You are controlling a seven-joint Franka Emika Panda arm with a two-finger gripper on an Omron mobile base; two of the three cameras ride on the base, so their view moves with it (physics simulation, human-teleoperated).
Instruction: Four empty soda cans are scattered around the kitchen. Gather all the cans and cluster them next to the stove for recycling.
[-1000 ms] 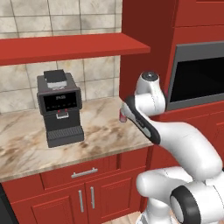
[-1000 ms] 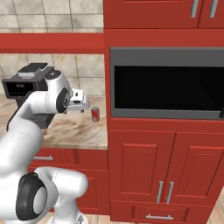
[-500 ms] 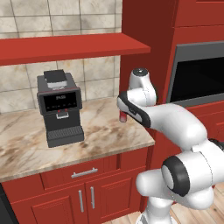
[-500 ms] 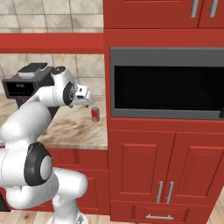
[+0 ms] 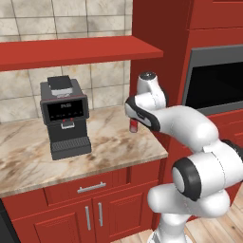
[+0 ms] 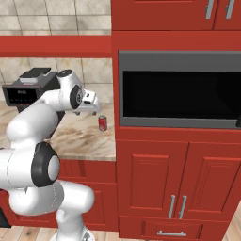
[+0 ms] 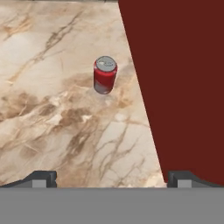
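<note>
One bright red soda can (image 7: 105, 75) with a silvery top stands upright on the beige marble bench (image 7: 52, 109), and we see it close beside the tall red cabinet wall (image 7: 179, 87) that closes off the bench on that side, though not touching it. In the right base view we find the same can (image 6: 102, 123) near the bench's far end, just left of the cabinet column that houses a built-in black oven (image 6: 181, 100). From the left base view most of the can (image 5: 134, 126) shows under the arm's wrist.

We see the gripper (image 7: 111, 177) hanging above the bench and short of the can, its jaws spread as wide as they go and holding nothing; the two dark fingertips (image 7: 41, 178) stand far apart at the foot of the hand view, with bare marble between them. In the right base view the white hand (image 6: 89, 102) sits up and to the left of the can, apart from it.

Farther along the bench we see a black coffee machine (image 5: 64, 116) standing against the tan tiled wall (image 5: 71, 14), well apart from the can. Over it runs a red shelf (image 5: 80, 50), and below the bench are red drawers and cabinet doors (image 5: 85, 209) with metal handles.
</note>
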